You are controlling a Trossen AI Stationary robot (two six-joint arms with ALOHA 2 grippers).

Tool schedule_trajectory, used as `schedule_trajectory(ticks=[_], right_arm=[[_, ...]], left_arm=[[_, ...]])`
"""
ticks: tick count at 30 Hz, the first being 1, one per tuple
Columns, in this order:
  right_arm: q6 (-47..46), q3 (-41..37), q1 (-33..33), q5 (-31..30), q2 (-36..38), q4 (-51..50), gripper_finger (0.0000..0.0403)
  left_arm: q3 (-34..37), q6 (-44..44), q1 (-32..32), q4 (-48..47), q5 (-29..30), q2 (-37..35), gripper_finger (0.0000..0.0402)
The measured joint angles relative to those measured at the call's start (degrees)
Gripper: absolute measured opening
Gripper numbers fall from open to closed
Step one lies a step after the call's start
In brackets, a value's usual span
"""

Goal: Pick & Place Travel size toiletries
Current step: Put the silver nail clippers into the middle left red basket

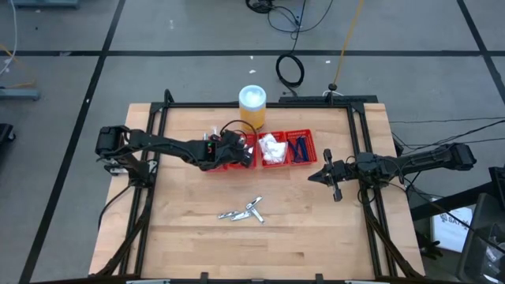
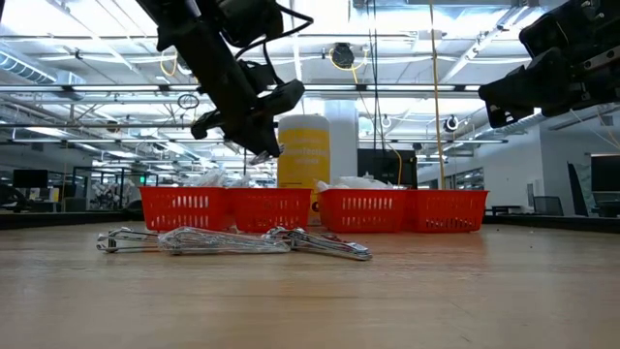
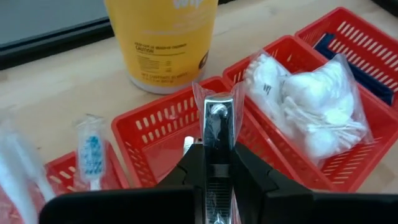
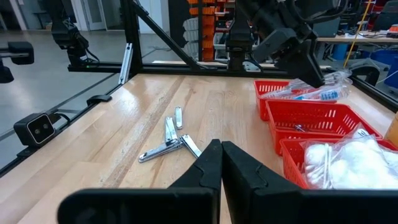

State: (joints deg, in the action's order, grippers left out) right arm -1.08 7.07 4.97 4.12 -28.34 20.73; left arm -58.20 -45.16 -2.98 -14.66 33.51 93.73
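Observation:
My left gripper (image 3: 217,158) is shut on a silvery nail clipper in clear wrap (image 3: 217,121). It hovers over the red four-compartment tray (image 1: 272,163), above the compartment second from the left (image 3: 155,134). Wrapped blue-and-white sticks (image 3: 90,155) fill the leftmost compartment. White packets (image 3: 311,106) lie in the third and dark blue items (image 3: 357,65) in the fourth. Several more wrapped clippers (image 1: 243,211) lie flat on the table nearer the front. My right gripper (image 1: 314,177) is shut and waits right of the tray, holding nothing. My left gripper pinches the clipper's two long sides between its two fingers (image 3: 189,168). The clipper runs along the fingers, and its free end (image 3: 217,109) sticks out past their tips. The fingers slant down from the table's left. The clipper is lifted clear above the tray.
An orange jar with a white lid (image 1: 252,106) stands just behind the tray. Black frame rails (image 1: 260,105) run round the table's edges. Bare wood lies in front of and around the loose clippers (image 2: 232,240).

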Motion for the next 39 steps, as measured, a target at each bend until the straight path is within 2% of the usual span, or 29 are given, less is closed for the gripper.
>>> schedule_trajectory(ticks=[12,24,39], right_arm=[[0.0,0.0,0.0,0.0,0.0,0.0,0.0000],[0.0,0.0,0.0,0.0,-0.2,0.0,0.0000],[0.0,0.0,0.0,0.0,-1.8,0.4,0.0000]], left_arm=[[1.5,-0.1,0.1,4.6,-0.2,0.0,0.0035],[1.5,-0.1,0.0,7.9,-1.0,3.2,0.0057],[1.5,2.2,0.0,8.6,-1.0,3.9,0.0060]])
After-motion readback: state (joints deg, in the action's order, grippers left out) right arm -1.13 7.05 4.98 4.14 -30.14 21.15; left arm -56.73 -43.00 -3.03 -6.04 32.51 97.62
